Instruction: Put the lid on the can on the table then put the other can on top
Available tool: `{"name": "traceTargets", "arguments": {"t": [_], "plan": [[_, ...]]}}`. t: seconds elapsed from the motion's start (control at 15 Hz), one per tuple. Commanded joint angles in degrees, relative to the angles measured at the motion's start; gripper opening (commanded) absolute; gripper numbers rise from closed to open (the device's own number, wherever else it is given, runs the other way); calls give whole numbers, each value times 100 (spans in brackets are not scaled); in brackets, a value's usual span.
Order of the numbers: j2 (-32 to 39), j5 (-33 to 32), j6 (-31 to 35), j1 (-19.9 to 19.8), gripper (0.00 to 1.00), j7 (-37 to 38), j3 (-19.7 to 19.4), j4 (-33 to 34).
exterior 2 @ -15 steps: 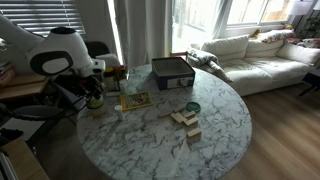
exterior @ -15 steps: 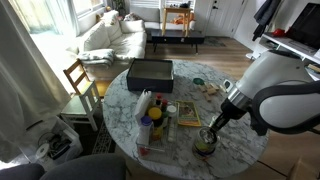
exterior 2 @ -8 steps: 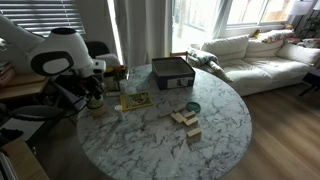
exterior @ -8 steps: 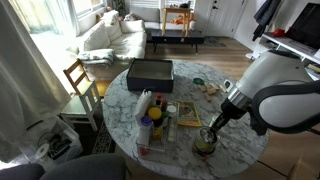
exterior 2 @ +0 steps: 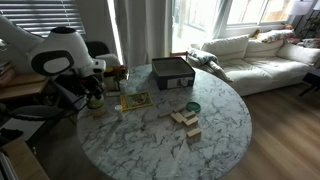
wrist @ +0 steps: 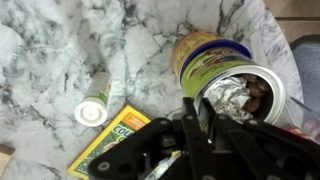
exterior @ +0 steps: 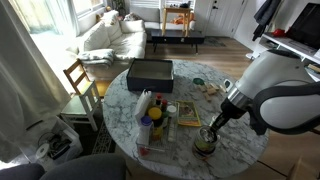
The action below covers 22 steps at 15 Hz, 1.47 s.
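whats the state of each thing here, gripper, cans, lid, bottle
gripper: shut on the other can's rim
other can: upright, open-topped, sitting over the lid
lid: beneath the other can, only its edge showing
can: bottom of the stack, mostly hidden
small bottle: capped

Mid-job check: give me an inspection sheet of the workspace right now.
Surface: the table, round marbled top.
Job's things: the other can held in the gripper; the can directly beneath it, with the lid, purple-rimmed, on top.
Clutter: black box, white-capped bottle standing upright, booklet, wooden blocks.
Grippers: gripper shut on the other can.
Cables: a black one on the floor beside the table.
Surroundings: sofa, wooden chair.
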Motion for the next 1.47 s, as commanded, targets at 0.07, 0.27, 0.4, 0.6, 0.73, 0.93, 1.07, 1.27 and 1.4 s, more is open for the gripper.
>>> {"name": "traceTargets", "arguments": {"t": [0.07,0.27,0.4,0.6,0.73,0.93,1.07,1.27,1.4], "plan": [[-136,-87,-114,5,3,-7,-85,-53],[-165,-50,-193,10,3,-49,-106,-55],[-150,35,-199,30,3,-123,-122,-46],[-165,66,-145,36,3,-148,-128,-49],[-217,18,-157,27,3,-128,-129,-61],[-316,19,-238,47,3,-175,-133,-73],[-345,132,-297,99,3,-314,-142,-54],[-310,150,-424,139,3,-459,-142,-16],[-211,178,-440,168,3,-497,-125,22]]}}
